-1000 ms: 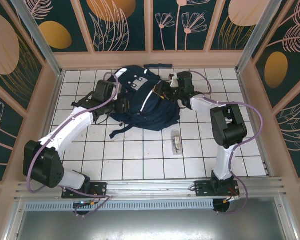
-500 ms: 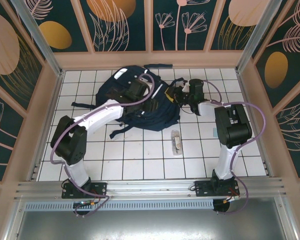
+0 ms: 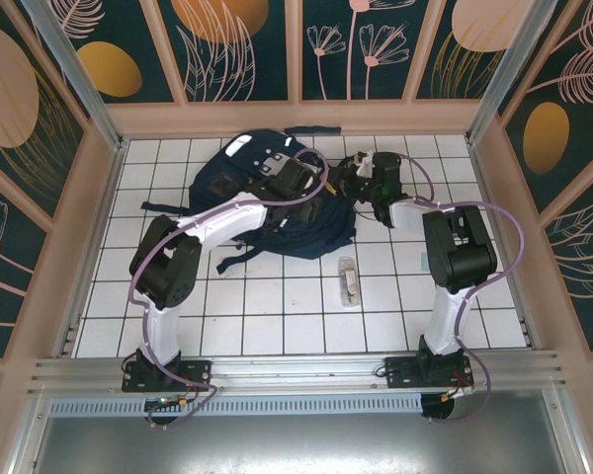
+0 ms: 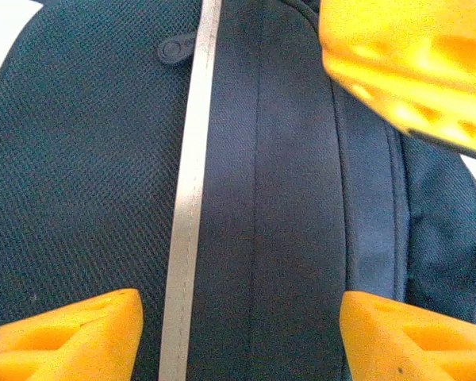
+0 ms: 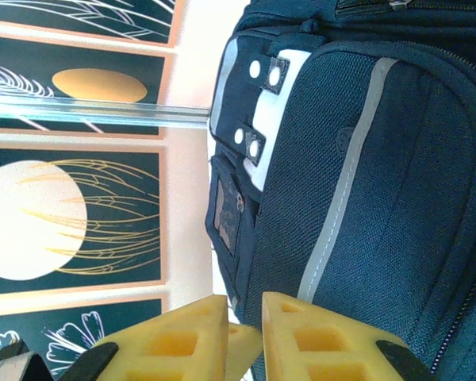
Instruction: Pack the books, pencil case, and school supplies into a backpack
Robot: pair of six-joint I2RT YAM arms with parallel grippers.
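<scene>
At the far middle of the bench [image 3: 277, 316]: the backpack [image 3: 321, 229] lies flat on the white tiles, navy, with its dark straps trailing toward the near side.
Left gripper [image 3: 304, 181]: over the backpack's upper right part, with the arm reaching across the bag from the left.
Left fingers [image 4: 71, 329]: wide apart with nothing between them; they hang just above the navy fabric, and a white reflective stripe [image 4: 186, 222] runs between the two tips.
Right gripper [image 3: 354, 181]: at the backpack's right edge, close beside the left gripper.
Right fingers [image 5: 317, 341]: drawn close together, leaving a narrow gap. A pale yellowish bit sits in that gap; I cannot tell what it is or whether it is clamped.
Right wrist view: the backpack's front stands behind the fingers, showing a white panel with dark tabs [image 5: 254, 103] and a second reflective stripe.
School supplies [image 3: 348, 281]: the small clear packet lies on the tiles nearer the arm bases than the backpack and apart from it, untouched by either gripper.
</scene>
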